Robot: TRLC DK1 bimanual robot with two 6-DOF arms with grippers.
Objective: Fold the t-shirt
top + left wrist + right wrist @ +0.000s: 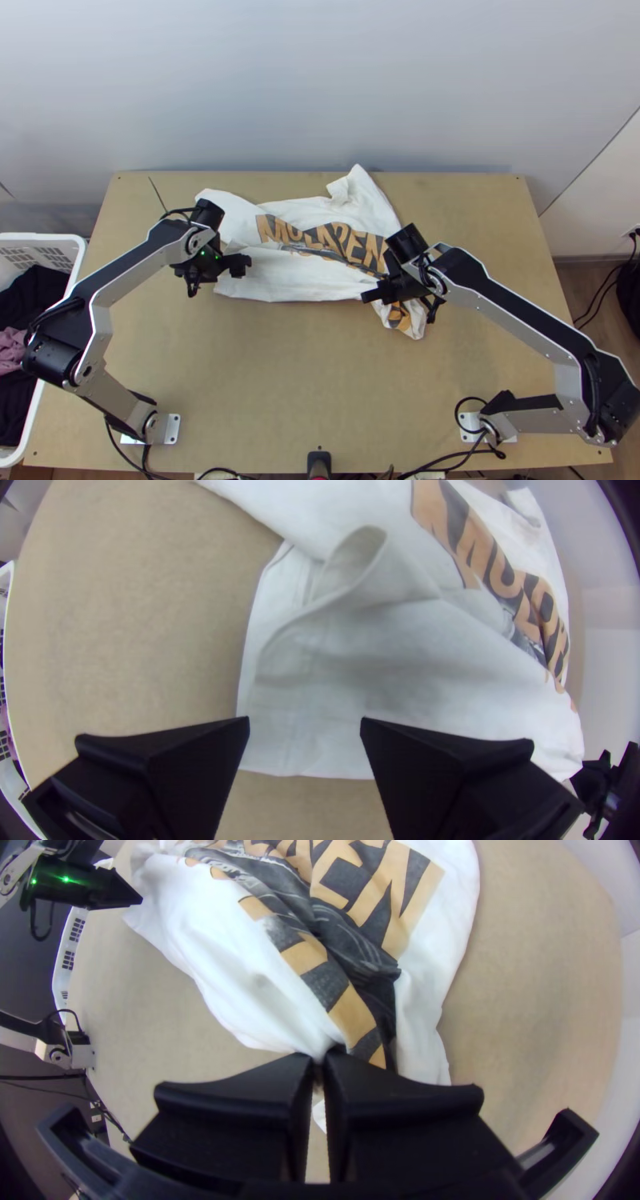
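Saw the white t-shirt wrinkled and bunched on the table, partly under and between the left gripper and the right gripper. In the right wrist view, saw the fingers of the right gripper pinching a bunch of the shirt, near big orange and black print. In the left wrist view, saw the fingers of the left gripper spread wide, and a round, floppy opening in the cloth ahead of the tips. From up high, saw a printed shirt end poking out beside the right gripper, toward the table's near edge. Beyond the left gripper's outer side, saw a white basket with dark clothes and pink cloth inside.
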